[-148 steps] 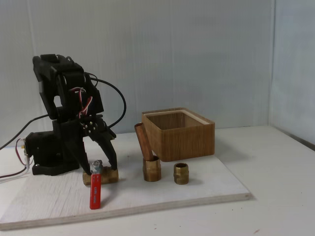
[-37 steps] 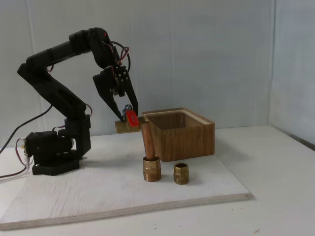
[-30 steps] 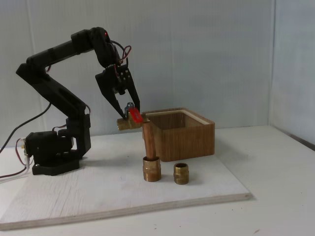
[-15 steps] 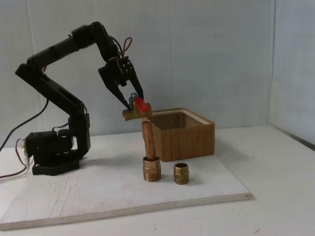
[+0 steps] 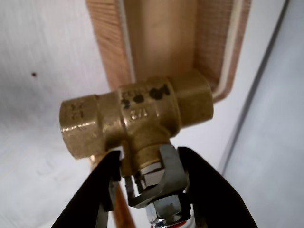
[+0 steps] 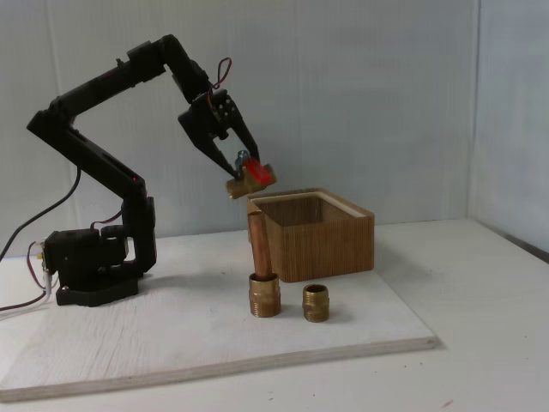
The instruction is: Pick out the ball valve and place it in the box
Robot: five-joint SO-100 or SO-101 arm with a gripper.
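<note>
Ball valve (image 5: 137, 118): brass body stamped 1/2, silver nut, red lever. Jaws clamp its stem, above the box (image 6: 313, 233) rim.

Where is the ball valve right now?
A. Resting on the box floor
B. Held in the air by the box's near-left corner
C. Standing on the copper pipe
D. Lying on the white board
B: in the fixed view the gripper holds the ball valve aloft, just above the box corner.

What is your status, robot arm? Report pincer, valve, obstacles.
Pincer shut on ball valve. Valve in the air, above box near rim. Copper pipe fitting upright below.
</note>
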